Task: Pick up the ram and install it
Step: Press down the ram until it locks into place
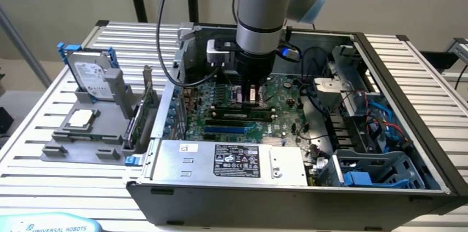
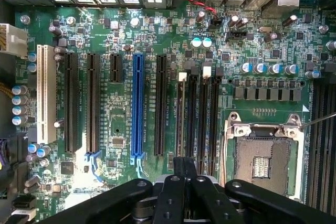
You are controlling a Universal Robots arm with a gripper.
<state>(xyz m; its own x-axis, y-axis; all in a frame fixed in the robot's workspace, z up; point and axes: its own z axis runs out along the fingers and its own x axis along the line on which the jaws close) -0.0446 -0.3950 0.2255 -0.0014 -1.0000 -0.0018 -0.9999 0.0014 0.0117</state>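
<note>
Slatted metal table (image 1: 66,188) carries the open computer case (image 1: 409,106) that fills the middle and right of the exterior frame. My arm comes down into it from the upper middle of that frame. My gripper (image 1: 252,99) hangs just above the motherboard (image 1: 281,108) with its fingers pressed together. In the wrist view the closed black tips (image 2: 184,163) sit over the near ends of the black memory slots (image 2: 197,119). The ram (image 1: 241,114) is a long, narrow green strip lying along those slots, just below my gripper in the exterior frame and apart from my fingers. Whether it is fully seated I cannot tell. Beside the slots in the wrist view are the open processor socket (image 2: 262,156) with its metal frame, a blue expansion slot (image 2: 138,103) and a white one (image 2: 46,93). Lower in the exterior frame, a grey power supply (image 1: 227,158) with a dark label lies along the case's near edge. At the exterior view's left, a grey holder (image 1: 73,152) stands on the table with a hard drive (image 1: 91,75) upright, a square silver processor (image 1: 80,118) lying flat and a green expansion card (image 1: 146,108) on edge.
</note>
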